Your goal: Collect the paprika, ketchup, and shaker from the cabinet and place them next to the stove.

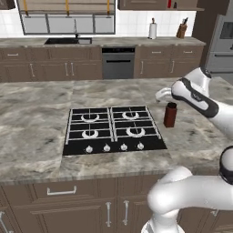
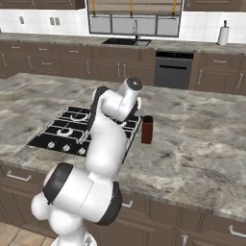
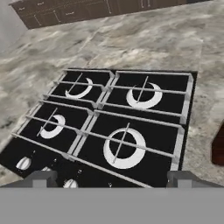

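The paprika (image 1: 170, 114) stands upright on the marbled grey bench (image 1: 36, 113), just beside the right edge of the stove (image 1: 113, 129); from the left base view it reads as a dark red-brown jar with a black cap, its label turned away or too small to make out. Over in the right base view the same jar (image 2: 147, 129) sits just past the stove's (image 2: 67, 129) far corner, just right of the white arm. Up in the top right of the left base view, the dark wooden cabinet (image 1: 157, 4) shows a sliver of bright red in its niche, the ketchup (image 1: 169, 3), too small to say more. A white paper-towel roll (image 1: 153, 30) and a knife block (image 1: 181, 31) stand on the back counter there; the right base view catches the roll (image 2: 222, 34) alone.

The hand view looks down on the stove (image 3: 109, 127): flat black glass, thin grey grates, white crescent burner marks, silver knobs at the near edge. The fingers (image 3: 43, 178) stand spread wide apart, released, nothing between them. The paprika's brown flank (image 3: 218, 148) clips the right edge.
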